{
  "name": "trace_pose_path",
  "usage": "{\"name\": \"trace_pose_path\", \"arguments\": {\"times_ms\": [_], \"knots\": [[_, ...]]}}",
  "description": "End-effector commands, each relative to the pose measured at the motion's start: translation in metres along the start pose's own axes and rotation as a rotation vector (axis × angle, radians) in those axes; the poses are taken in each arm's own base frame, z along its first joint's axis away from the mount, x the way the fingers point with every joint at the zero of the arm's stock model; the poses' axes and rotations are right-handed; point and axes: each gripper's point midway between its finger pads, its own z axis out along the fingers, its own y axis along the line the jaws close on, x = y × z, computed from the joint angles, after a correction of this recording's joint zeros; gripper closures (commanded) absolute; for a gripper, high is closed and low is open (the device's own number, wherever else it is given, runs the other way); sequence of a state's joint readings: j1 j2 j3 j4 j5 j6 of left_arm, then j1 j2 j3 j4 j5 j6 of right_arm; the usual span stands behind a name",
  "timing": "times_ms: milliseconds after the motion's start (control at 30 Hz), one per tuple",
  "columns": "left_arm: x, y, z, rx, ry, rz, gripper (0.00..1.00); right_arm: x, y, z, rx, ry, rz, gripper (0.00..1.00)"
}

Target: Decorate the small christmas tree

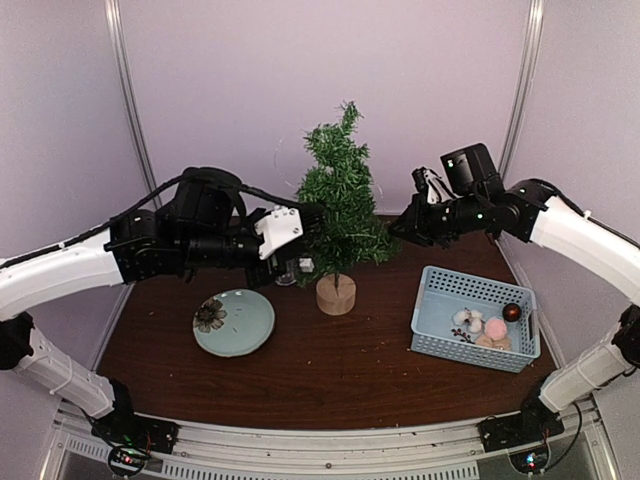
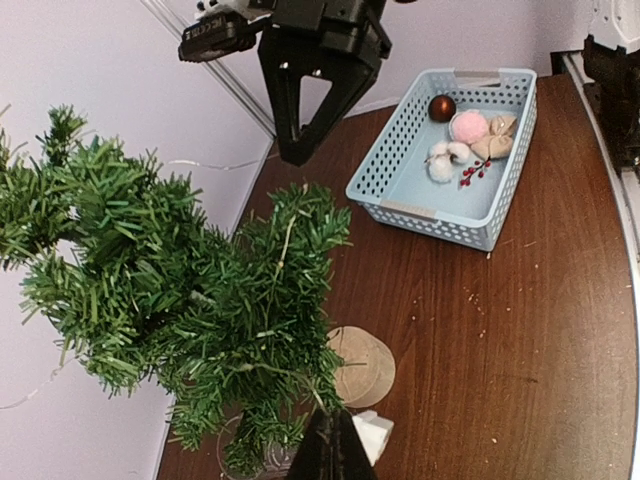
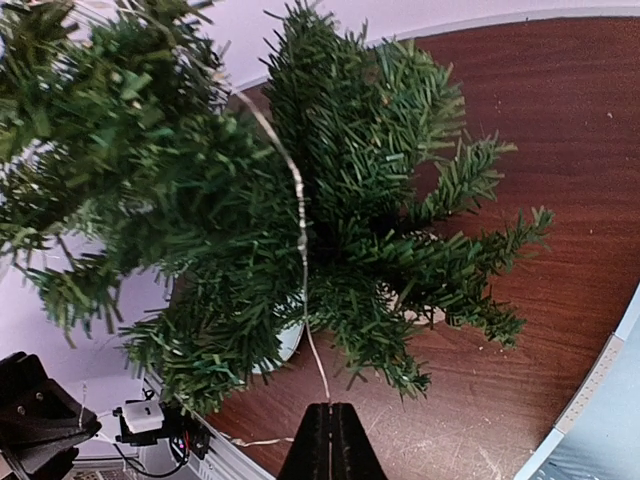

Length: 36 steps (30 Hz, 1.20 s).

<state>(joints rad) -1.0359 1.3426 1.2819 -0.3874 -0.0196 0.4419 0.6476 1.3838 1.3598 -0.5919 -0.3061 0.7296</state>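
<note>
From above, the tree (image 1: 340, 200) is standing on its stump (image 1: 336, 295) at the middle of the tabletop (image 1: 330, 380), toward the far edge. Your left gripper (image 1: 303, 238) is pressing into the branches from the left and your right gripper (image 1: 397, 228) is reaching in from the right. A plate (image 1: 250, 330) is lying near the left edge and a basket (image 1: 475, 281) is sitting by the right edge.

In the left wrist view, your left gripper (image 2: 325, 440) is showing its jaws fully closed, with a thin wire between them, just beside the lower branches.

In the right wrist view, your right gripper (image 3: 330, 425) is pinching a thin wire (image 3: 302, 230) that is running up across the branches.
</note>
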Motion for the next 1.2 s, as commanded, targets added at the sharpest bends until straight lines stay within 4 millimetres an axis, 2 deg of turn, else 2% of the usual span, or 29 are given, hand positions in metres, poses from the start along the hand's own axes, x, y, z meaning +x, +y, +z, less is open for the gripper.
{"name": "trace_pose_path", "arguments": {"times_ms": [0, 100, 200, 400, 533, 700, 933, 1167], "knots": [[-0.043, 0.008, -0.029, 0.005, -0.165, -0.025, 1.00, -0.033, 0.021, -0.027, -0.054, -0.089, -0.049, 1.00], [-0.062, 0.011, -0.040, 0.027, -0.220, -0.046, 1.00, -0.040, 0.022, -0.036, -0.068, -0.102, -0.046, 1.00], [-0.073, 0.005, -0.043, 0.092, -0.248, -0.063, 1.00, -0.039, 0.017, -0.040, -0.064, -0.098, -0.039, 1.00], [-0.072, -0.015, -0.034, 0.210, -0.235, -0.109, 1.00, -0.025, 0.002, -0.039, -0.049, -0.059, -0.038, 1.00], [-0.048, -0.024, -0.020, 0.219, -0.153, -0.122, 1.00, -0.024, -0.005, -0.032, -0.032, -0.045, -0.043, 1.00], [-0.010, -0.032, -0.001, 0.198, -0.025, -0.149, 1.00, -0.029, -0.007, -0.006, -0.034, -0.018, -0.039, 1.00], [0.015, 0.003, -0.002, 0.031, 0.013, -0.219, 1.00, -0.043, -0.002, 0.023, -0.054, -0.019, -0.026, 1.00], [0.044, 0.039, -0.016, -0.054, 0.059, -0.251, 1.00, -0.049, 0.011, 0.031, -0.106, -0.014, -0.012, 1.00]]}}
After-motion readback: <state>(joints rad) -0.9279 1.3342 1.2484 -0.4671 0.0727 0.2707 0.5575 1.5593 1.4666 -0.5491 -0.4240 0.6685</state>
